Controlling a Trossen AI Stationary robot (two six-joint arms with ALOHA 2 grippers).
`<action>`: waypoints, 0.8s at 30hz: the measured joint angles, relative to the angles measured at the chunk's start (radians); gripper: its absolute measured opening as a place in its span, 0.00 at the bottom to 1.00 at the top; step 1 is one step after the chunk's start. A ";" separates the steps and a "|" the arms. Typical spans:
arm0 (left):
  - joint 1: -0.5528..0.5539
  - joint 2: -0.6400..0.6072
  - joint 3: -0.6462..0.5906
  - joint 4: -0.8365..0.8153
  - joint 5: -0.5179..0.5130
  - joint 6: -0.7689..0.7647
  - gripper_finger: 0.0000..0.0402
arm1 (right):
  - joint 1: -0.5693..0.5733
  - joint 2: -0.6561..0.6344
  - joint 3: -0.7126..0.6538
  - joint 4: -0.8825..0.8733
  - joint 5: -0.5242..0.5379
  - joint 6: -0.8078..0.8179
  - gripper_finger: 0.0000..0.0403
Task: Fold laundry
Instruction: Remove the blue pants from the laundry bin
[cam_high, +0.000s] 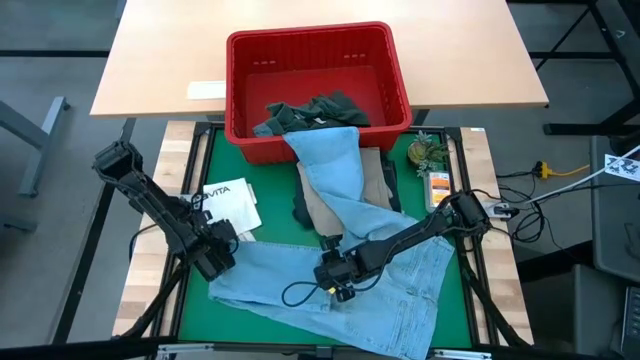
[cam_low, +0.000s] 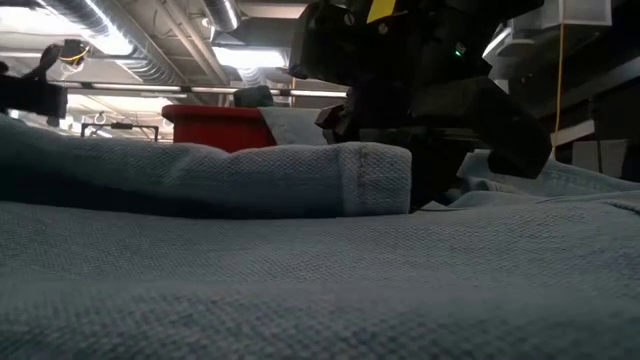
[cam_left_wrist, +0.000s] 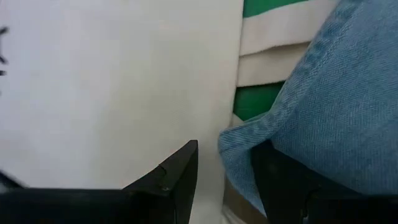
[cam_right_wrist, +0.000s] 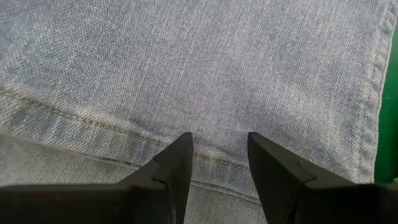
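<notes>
Light blue jeans (cam_high: 350, 290) lie spread on the green mat (cam_high: 260, 170), with one leg running up over the rim of the red basket (cam_high: 240, 45). A dark green-grey garment (cam_high: 320, 110) lies in the basket, and a beige piece (cam_high: 376, 178) sits under the leg. My left gripper (cam_high: 222, 255) is open at the jeans' left end, beside the white tote bag (cam_high: 230, 205). A denim corner (cam_left_wrist: 239, 140) reaches into its gap (cam_left_wrist: 225, 146). My right gripper (cam_high: 338, 285) stands open over the middle of the jeans (cam_right_wrist: 199, 74), a seam (cam_right_wrist: 221, 160) running across the gap from finger to finger. My left gripper points steeply down with one finger (cam_left_wrist: 280, 180) at the jeans' corner edge; whether it touches the cloth I cannot tell. My right gripper points down at the flat denim, and I cannot tell whether its fingertips (cam_right_wrist: 180, 146) touch it.
The red basket stands at the mat's far edge, against a wooden table (cam_high: 160, 60). A small plant-like thing (cam_high: 428, 150) and an orange packet (cam_high: 438, 185) lie at the far right of the mat. The tote bag (cam_left_wrist: 112, 81) lies flat, close to my left gripper.
</notes>
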 joint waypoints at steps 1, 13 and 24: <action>0.000 -0.001 -0.014 0.019 -0.001 0.000 0.36 | 0.000 0.000 0.000 0.000 0.000 0.000 0.39; 0.000 -0.040 0.141 -0.124 0.059 0.050 0.36 | 0.000 -0.006 0.000 -0.005 -0.003 0.000 0.39; -0.050 -0.053 0.383 -0.069 0.051 0.109 0.36 | 0.060 -0.020 0.111 -0.029 -0.021 -0.065 0.39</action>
